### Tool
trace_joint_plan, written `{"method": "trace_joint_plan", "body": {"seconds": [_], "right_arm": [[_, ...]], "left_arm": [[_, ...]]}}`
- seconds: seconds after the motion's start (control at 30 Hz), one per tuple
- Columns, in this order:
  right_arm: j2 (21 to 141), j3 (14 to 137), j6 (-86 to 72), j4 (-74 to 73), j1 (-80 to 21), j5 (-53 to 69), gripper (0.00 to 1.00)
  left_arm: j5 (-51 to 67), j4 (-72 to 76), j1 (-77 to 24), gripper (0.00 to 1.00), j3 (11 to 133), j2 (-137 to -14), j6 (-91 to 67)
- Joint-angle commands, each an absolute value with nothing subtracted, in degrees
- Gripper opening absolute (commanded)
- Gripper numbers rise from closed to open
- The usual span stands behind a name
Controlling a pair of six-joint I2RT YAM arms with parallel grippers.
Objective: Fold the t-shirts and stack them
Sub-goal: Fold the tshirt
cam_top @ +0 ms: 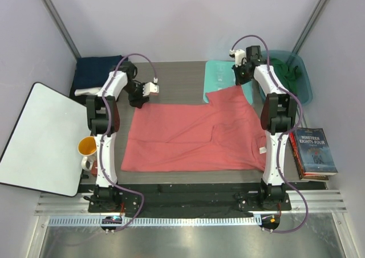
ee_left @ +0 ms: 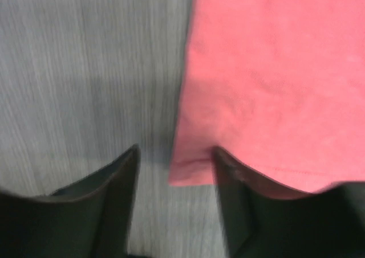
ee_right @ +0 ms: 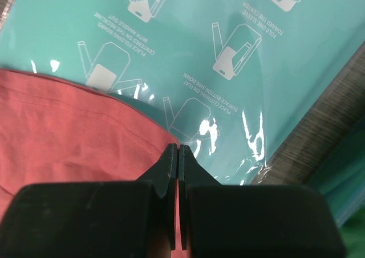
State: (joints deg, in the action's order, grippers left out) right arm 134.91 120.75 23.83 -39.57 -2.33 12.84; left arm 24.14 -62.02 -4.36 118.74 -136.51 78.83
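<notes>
One green tee (cam_top: 283, 70) in teal bin (cam_top: 307, 85), L end effector (ee_left: 175, 152) apart, R end effector (ee_right: 175, 150) together

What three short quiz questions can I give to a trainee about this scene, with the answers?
1. True or false: the left gripper is open, one finger on each side of a corner of the coral-red t-shirt.
2. What does the far right edge of this shirt partly cover? A) the mint-green board B) the book C) the mug
3. Which arm's gripper has its fingers pressed together?

Key: 1 true; 2 A; 3 the right gripper.
</notes>
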Motion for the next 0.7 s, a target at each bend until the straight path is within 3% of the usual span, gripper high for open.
{"method": "trace_joint_plan", "body": {"seconds": [0.0, 0.03, 0.1, 0.33, 0.67], "right_arm": [[127.97, 123.49, 24.61, -40.78, -3.78, 11.52, 0.01], [127.45, 123.66, 24.52, -41.39, -3.95, 11.43, 0.01], [126.74, 124.01, 24.87, -42.01, -4.66, 11.16, 0.01], [123.93, 123.23, 25.13, -44.99, -5.8, 10.9, 0.01], [114.88, 114.99, 31.37, -54.75, -6.85, 17.05, 0.01]], "left_arm": [[24.79, -66.18, -3.96, 0.47, 121.29, -139.13, 82.7], [24.52, -66.53, -3.96, 0.42, 121.2, -139.65, 83.14], [23.99, -66.45, -3.96, 0.0, 121.11, -140.01, 83.58], [24.17, -66.35, -2.99, 0.0, 119.62, -138.43, 83.41], [22.68, -64.34, -1.93, 0.0, 110.93, -125.61, 85.6]]}}
